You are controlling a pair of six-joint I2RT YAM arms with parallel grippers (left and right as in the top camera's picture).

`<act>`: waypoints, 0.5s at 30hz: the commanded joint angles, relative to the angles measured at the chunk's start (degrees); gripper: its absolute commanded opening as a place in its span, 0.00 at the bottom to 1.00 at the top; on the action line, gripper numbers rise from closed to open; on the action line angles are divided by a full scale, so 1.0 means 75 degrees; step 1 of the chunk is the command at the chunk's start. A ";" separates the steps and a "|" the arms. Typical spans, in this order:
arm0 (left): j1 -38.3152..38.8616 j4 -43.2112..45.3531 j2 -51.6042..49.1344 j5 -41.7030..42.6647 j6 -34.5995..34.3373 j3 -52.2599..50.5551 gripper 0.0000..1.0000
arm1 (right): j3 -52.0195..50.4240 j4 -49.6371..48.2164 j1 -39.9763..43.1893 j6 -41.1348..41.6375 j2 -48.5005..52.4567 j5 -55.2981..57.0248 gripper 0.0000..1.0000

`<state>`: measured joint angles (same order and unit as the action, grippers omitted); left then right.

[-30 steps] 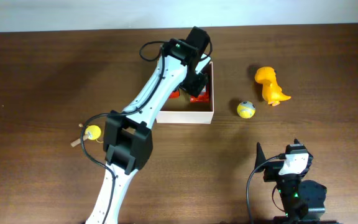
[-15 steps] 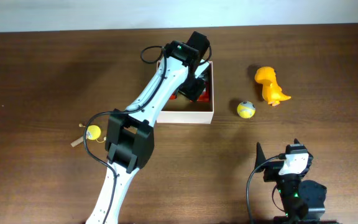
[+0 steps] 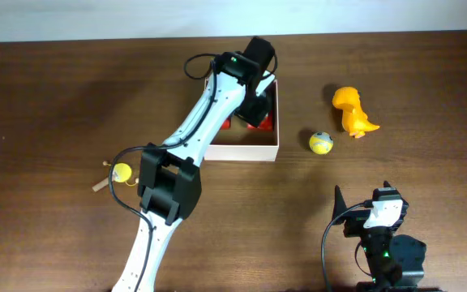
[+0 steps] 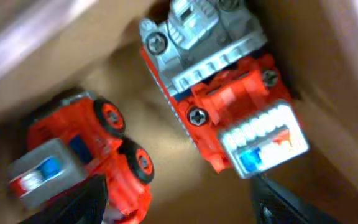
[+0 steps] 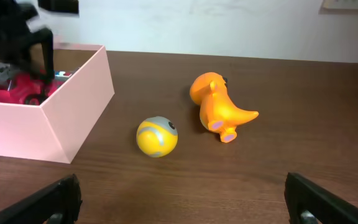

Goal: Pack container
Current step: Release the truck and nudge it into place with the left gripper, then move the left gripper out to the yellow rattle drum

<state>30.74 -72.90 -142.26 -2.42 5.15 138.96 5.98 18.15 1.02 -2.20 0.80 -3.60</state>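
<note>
My left pincer hangs spread inside the container, and my right pincer rests spread. The container's thin walls look light and flimsy, so I'd pinch a rim gently.

The dark brown wooden desk carries four things. The container stands close to the far edge, about in the middle of it. Near the container, toward the right edge, lies a small yellow ball with a grey patch. Beyond it, a little closer to the far edge, lies an orange dinosaur toy. Well apart, toward the left edge, a small yellow toy with a wooden stick rests.
</note>
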 commanded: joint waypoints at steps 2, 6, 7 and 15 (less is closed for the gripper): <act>-0.0026 -0.0734 -0.0017 -0.0055 0.0035 0.1550 0.75 | -0.0055 0.0003 -0.0035 -0.0052 -0.0079 -0.0067 0.99; -0.0096 -0.1617 -0.0017 -0.0079 -0.0029 0.2640 0.75 | -0.0055 0.0006 -0.0035 -0.0052 -0.0079 -0.0067 0.99; -0.0140 -0.1923 -0.0017 -0.0221 -0.0239 0.2929 0.75 | -0.0055 0.0003 -0.0035 -0.0052 -0.0079 -0.0067 0.99; -0.1239 -0.3174 0.0545 -0.0530 -0.2396 0.4118 0.77 | -0.0055 0.0003 -0.0035 -0.0052 -0.0079 -0.0067 0.99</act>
<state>26.61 -96.38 -141.88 -5.85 -3.51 168.46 5.98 18.17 1.02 -2.22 0.80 -3.60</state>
